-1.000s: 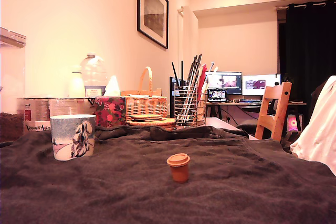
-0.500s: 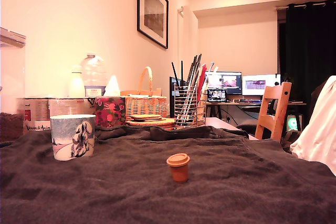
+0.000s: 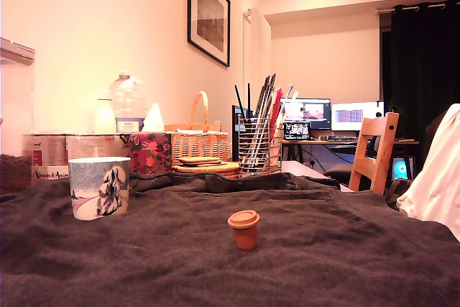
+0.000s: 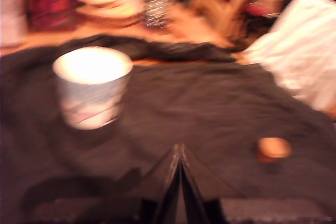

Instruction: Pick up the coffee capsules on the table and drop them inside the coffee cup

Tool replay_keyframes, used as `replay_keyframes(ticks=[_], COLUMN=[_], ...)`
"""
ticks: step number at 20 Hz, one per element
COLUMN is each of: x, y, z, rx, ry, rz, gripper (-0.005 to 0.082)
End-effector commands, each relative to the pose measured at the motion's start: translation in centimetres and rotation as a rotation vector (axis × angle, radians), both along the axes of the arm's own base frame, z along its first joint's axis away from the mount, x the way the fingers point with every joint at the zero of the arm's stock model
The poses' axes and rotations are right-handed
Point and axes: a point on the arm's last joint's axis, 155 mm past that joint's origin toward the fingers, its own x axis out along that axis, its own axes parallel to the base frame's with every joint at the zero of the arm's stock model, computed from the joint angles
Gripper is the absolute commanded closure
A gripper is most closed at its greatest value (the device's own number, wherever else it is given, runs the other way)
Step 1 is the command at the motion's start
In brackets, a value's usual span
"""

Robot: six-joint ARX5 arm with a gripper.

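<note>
An orange coffee capsule [image 3: 244,228] stands upright, lid up, on the dark cloth of the table [image 3: 323,264]; the blurred wrist view shows it too [image 4: 273,149]. The coffee cup [image 3: 100,187], pale with a dark shaggy figure, stands at the exterior view's left; its bright open mouth [image 4: 92,65] shows in the wrist view. My gripper [image 4: 179,153] appears only in the wrist view, above the cloth between cup and capsule, touching neither. Its fingers meet at the tips, shut on nothing. No dark grey capsule is in view.
Behind the cup stand a red floral container [image 3: 151,153], a wicker basket [image 3: 198,141], flat coasters [image 3: 205,165] and a wire utensil holder [image 3: 255,144]. A white cloth [image 3: 438,177] lies at the exterior view's right edge, a wooden chair [image 3: 375,150] behind it.
The cup and capsule have not moved. Only the far monitor and a small light near the chair changed.
</note>
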Motion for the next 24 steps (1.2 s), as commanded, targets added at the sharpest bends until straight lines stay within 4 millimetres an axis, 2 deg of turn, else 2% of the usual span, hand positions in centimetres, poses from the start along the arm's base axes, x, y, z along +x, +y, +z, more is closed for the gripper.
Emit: replay_keyframes(ticks=[1,8,10,13,16,19,21,24], x=[-0.4,-2.7,-3.0,-3.0,-2.6,-2.2,-1.9,-1.4], y=[-0.9,-5.2,-6.0,-7.0,-7.7,-8.2,-8.5,-8.8], z=[-0.4,0.9,1.3,0.5,0.1,0.2,-0.2,-0.9], rx=[-0.004,-0.026,-0.032,-0.005,0.005,0.006,0.028,0.074], ry=[0.004,-0.050,-0.064,-0.051,-0.050,-0.061,-0.067,-0.084], rz=[-0.038,-0.245,-0.280,-0.308,-0.318,-0.318,-0.317,-0.317], gripper=[0.0793,0.0790,0.0739,0.0654,0.0448,0.0320,0.0275,0.0271])
